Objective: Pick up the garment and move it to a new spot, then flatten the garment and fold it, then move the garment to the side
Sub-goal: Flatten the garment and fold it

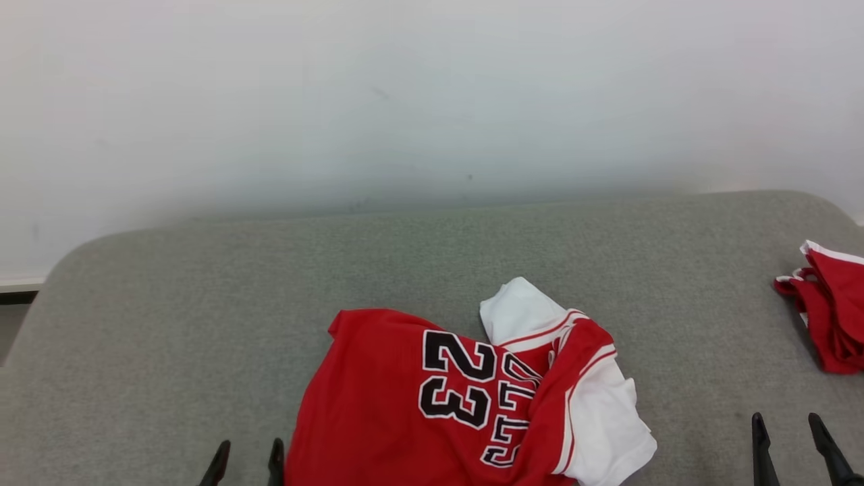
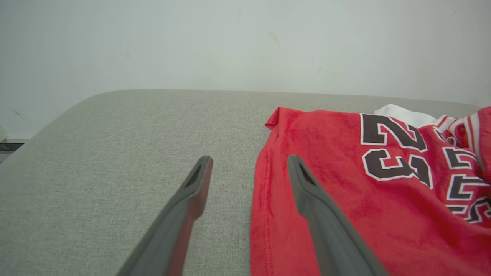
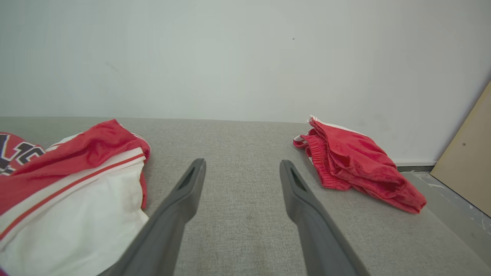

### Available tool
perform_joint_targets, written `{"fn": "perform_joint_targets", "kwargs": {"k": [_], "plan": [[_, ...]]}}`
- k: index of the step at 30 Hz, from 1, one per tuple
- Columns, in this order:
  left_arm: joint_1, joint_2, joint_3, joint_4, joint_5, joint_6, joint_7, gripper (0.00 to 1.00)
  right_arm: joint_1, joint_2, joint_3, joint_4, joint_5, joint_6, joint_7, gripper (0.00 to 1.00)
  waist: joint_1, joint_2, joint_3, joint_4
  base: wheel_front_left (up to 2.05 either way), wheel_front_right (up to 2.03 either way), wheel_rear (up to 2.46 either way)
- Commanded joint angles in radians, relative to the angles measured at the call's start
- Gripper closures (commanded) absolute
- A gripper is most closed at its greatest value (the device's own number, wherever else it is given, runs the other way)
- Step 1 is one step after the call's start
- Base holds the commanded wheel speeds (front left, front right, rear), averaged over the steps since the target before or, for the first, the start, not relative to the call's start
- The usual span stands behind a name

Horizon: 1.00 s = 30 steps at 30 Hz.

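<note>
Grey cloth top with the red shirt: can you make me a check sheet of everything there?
Surface: grey fabric top, bare around the clothes.
Job's things: red-and-white jersey, number 23, crumpled, unfolded.
Clutter: red shorts bunched at right edge.
Grippers: left gripper open at jersey's left edge; right gripper open over bare fabric; both empty.
Cables: nothing seen.
Surroundings: pale wall behind; tan board leaning at right.

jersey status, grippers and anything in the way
Left gripper open, right gripper open, both empty. Red jersey crumpled on grey cushion, not gripped. Red shorts heaped far right, clear of jersey.
</note>
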State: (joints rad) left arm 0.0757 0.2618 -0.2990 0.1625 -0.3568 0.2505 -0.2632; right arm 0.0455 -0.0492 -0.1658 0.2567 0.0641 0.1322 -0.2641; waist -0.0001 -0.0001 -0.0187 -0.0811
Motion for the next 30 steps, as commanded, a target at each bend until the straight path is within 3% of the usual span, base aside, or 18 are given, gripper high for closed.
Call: {"fn": "perform_joint_targets", "kwargs": {"k": [1,6,15,30], "plan": [[0.017,-0.01,0.018,-0.001,0.024,-0.014,-0.001,0.0,0.013,-0.003,0.0,0.01,0.005,-0.003,0.001,0.0,0.0001,0.0001,-0.015,0.018,0.0,0.0,0.0],[0.054,-0.044,0.071,-0.017,0.077,-0.058,-0.001,0.0,0.009,-0.003,0.025,0.034,0.011,-0.003,0.0,0.0,0.0001,0.0001,-0.034,0.028,0.0,0.0,0.0],[0.076,-0.11,0.154,-0.065,0.152,-0.179,-0.001,0.0,0.004,-0.003,0.068,0.05,0.018,-0.003,0.0,0.0,0.0001,0.0001,-0.042,0.029,0.0,0.0,0.0],[0.079,-0.171,0.23,-0.038,0.225,-0.259,-0.001,0.0,-0.004,-0.003,0.089,0.051,0.017,-0.003,0.0,0.0,0.0001,0.0001,-0.035,0.024,0.0,0.0,0.0]]}}
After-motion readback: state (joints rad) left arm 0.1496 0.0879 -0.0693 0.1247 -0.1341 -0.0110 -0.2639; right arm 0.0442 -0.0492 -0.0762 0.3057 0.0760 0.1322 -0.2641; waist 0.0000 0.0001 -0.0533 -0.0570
